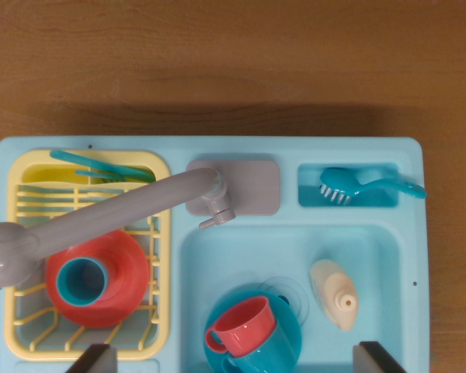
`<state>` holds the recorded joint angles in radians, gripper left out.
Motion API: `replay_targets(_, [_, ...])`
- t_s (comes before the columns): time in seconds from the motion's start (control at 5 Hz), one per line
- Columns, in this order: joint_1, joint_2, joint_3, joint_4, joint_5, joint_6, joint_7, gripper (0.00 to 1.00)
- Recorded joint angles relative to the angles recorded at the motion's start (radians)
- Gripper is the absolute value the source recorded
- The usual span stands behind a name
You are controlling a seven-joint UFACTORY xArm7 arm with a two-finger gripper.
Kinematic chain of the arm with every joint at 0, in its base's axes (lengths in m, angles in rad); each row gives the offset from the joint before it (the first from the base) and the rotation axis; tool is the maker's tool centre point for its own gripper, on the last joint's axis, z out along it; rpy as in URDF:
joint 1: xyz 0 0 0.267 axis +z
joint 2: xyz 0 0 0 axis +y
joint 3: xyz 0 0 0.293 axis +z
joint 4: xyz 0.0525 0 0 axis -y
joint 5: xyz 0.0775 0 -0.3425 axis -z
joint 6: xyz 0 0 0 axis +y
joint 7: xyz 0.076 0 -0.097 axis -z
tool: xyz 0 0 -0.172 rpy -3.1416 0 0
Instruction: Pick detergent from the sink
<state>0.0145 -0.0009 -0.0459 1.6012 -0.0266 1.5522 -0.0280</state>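
The detergent bottle [333, 293], cream-coloured with its cap facing up, stands upright in the right half of the light blue sink basin [373, 249]. To its left in the basin a red cup [243, 326] rests on a teal bowl [283, 338]. Only the two dark fingertips [93, 360] of my gripper [237, 359] show, at the bottom edge, set wide apart with nothing between them. The right fingertip is below and right of the bottle, not touching it.
A grey faucet [101, 221] swings left over a yellow dish rack [31, 202] holding a red plate [120, 268], a teal cup [84, 281] and teal utensils [101, 166]. A teal brush [365, 186] lies in the small upper right tray. Wooden tabletop [233, 62] surrounds the toy sink.
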Motion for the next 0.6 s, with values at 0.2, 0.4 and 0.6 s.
replay_targets(0.2, [0.0000, 0.000, 0.000, 0.000, 0.0000, 0.000, 0.000, 0.00])
replay_targets(0.4, [-0.0029, 0.004, -0.002, -0.012, 0.0034, -0.015, -0.011, 0.00])
replay_targets(0.6, [-0.0029, 0.004, -0.002, -0.012, 0.0034, -0.015, -0.011, 0.00])
